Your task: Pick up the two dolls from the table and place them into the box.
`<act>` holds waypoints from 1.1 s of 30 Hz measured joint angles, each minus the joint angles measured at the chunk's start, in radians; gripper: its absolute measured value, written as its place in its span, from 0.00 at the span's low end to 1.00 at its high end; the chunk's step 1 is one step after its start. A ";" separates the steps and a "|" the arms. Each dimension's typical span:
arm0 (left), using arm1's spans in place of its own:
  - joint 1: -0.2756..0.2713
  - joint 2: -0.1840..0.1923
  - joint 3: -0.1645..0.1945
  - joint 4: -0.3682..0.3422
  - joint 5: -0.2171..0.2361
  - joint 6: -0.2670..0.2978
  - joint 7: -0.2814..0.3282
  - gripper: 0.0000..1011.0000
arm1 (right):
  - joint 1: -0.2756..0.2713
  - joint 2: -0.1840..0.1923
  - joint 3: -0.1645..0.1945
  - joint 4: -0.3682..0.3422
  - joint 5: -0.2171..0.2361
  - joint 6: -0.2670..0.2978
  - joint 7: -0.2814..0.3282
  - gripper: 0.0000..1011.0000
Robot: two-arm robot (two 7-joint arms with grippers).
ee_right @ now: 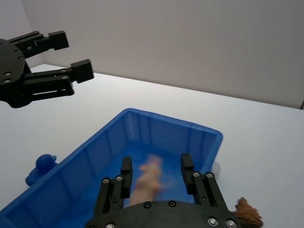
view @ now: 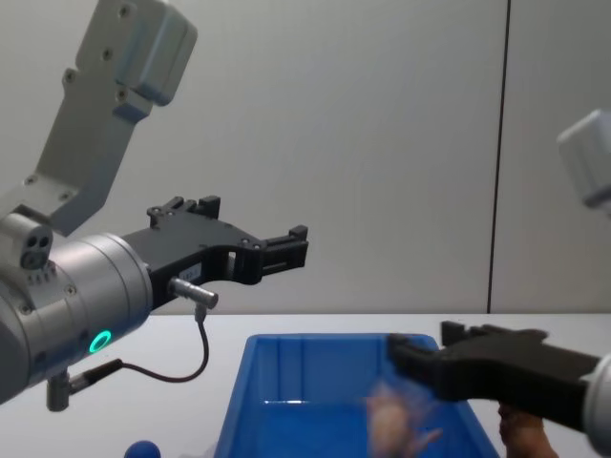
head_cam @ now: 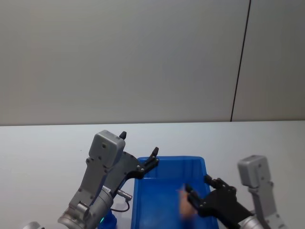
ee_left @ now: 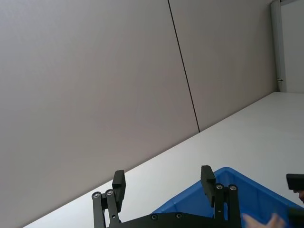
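Your right gripper (ee_right: 156, 164) hangs over the box (ee_right: 95, 156), toward its near end, with its fingers spread wider than the pink doll (ee_right: 147, 183) between them. The doll touches neither finger as far as you can tell, and it shows as a smear just above the box floor, so it is probably loose and dropping. That makes sense: held this low and inside the rim, the doll can only land in the box.

The brown doll (ee_right: 248, 213) lies on the table (ee_right: 266, 137) just outside the box's right wall, close under that same arm, which suits it for the second pick.

Your left gripper (ee_right: 71, 53) is raised above the box's far left corner, fingers apart and empty, likely parked clear of the drop. A small blue object (ee_right: 42, 164) sits outside the box's left wall.
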 joint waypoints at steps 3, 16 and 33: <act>0.000 0.000 0.000 0.000 0.000 0.000 0.000 0.99 | 0.015 -0.013 -0.007 0.018 -0.004 0.010 0.016 0.65; 0.000 0.000 0.000 0.000 0.000 0.000 0.000 0.99 | 0.036 -0.030 -0.011 0.042 -0.011 0.032 -0.010 0.99; 0.000 0.000 0.000 0.000 0.000 0.000 0.000 0.99 | -0.029 0.008 0.021 -0.060 0.000 0.054 -0.168 0.99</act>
